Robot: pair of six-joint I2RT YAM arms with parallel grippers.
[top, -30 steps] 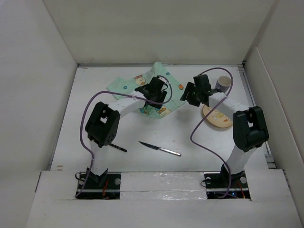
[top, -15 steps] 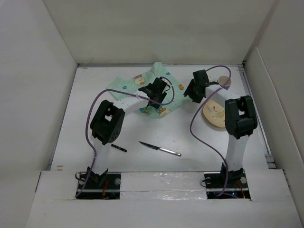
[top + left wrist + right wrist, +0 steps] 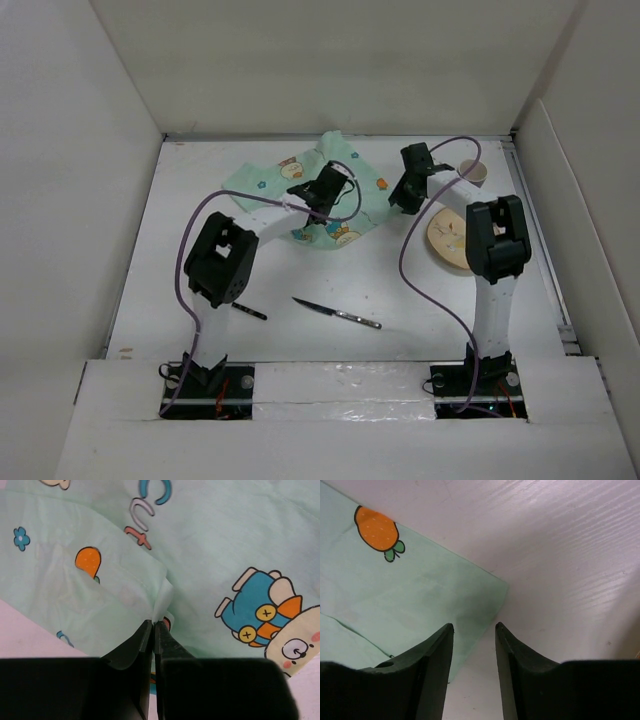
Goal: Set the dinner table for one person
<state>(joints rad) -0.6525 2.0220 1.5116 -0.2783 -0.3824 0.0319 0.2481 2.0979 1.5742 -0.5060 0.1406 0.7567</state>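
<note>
Change over the last second: your right arm has swung its elbow in over the plate's edge and lowered the right end effector (image 3: 474,626) near the right-hand corner of the mint-green cartoon-print placemat (image 3: 268,180). Its fingers are spread and grip nothing. They hover just above the tabletop (image 3: 190,250), with the cloth corner just ahead of the gap.

The left end effector (image 3: 154,623) has barely shifted. It is clenched on a raised fold of the placemat, and the cloth peaks between the tips. The placemat stays bunched at the far middle of the tabletop, which spans the whole floor of the cell in front of the arm bases.

Reading: you are set up for a two-handed spread. The right side must pinch that corner before you pull apart. The plate and cup (image 3: 472,172) wait at far right, and the table knife (image 3: 335,313) lies near centre. The dark handle (image 3: 250,312) beside the left arm is possibly another utensil, but the view is too poor to say.
</note>
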